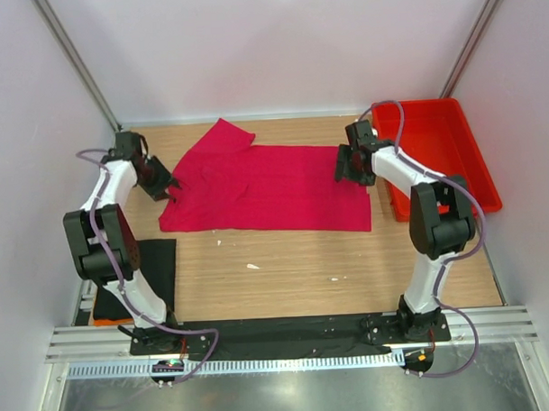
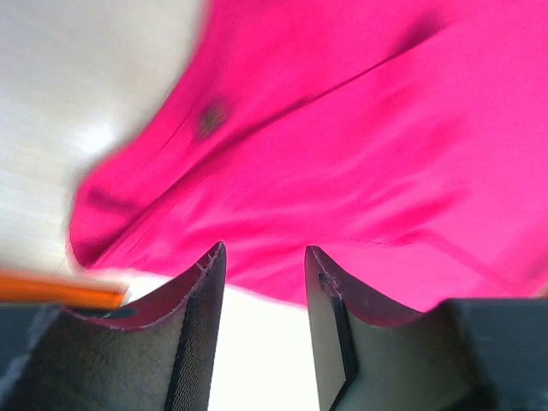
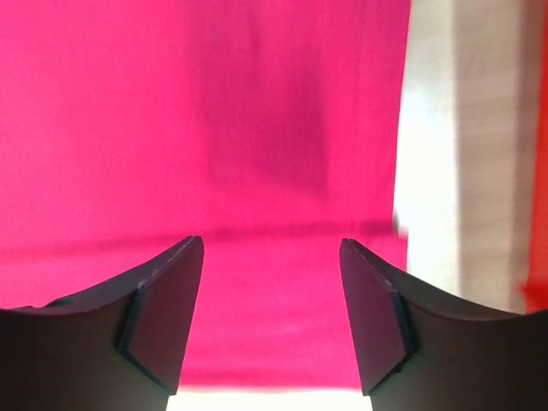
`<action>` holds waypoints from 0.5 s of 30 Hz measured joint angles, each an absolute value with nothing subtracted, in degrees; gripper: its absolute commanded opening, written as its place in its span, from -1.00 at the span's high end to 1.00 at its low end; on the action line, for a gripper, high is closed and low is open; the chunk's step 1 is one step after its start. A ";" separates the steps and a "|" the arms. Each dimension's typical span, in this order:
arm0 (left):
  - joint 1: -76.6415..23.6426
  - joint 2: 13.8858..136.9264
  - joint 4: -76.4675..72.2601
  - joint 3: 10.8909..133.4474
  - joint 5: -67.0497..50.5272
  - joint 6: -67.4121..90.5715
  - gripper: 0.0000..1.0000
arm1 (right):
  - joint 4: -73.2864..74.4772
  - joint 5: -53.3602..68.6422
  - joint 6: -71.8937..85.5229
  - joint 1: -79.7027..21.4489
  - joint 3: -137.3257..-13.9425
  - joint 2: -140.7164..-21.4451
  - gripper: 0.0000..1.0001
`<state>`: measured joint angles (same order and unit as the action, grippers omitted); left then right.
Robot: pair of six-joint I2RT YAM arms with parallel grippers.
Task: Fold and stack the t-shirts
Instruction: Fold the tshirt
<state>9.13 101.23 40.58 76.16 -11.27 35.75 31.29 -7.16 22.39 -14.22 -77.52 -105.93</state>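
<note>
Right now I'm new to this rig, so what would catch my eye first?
The crimson-pink t-shirt spread mid-table, with an open tool at each side: the left tool and the right tool. A red tray stands far right; a black t-shirt lies near left.

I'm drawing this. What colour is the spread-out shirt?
The shirt is plain crimson-pink; the top view shows it best.

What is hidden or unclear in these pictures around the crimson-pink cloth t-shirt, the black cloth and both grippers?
- Black cloth t-shirt: top view, the left arm covers its left part; its fold is unclear.
- Crimson-pink cloth t-shirt: left wrist view, blur smears its seams.
- Right gripper: right wrist view; whether it touches the cloth cannot be told.
</note>
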 measured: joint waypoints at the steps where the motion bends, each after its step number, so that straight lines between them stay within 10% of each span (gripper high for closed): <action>1: 9.13 102.08 40.53 79.57 -11.90 34.94 0.12 | 31.11 -7.55 22.35 -13.69 -79.72 -107.66 -0.43; 15: 9.02 133.03 38.06 115.37 -22.63 13.96 0.10 | 28.84 -11.62 17.98 -8.56 -94.72 -120.77 -0.40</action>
<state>9.02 133.03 38.06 115.37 -22.63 13.96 28.84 -11.62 17.98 -8.56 -94.72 -120.77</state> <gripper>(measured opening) 0.441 0.704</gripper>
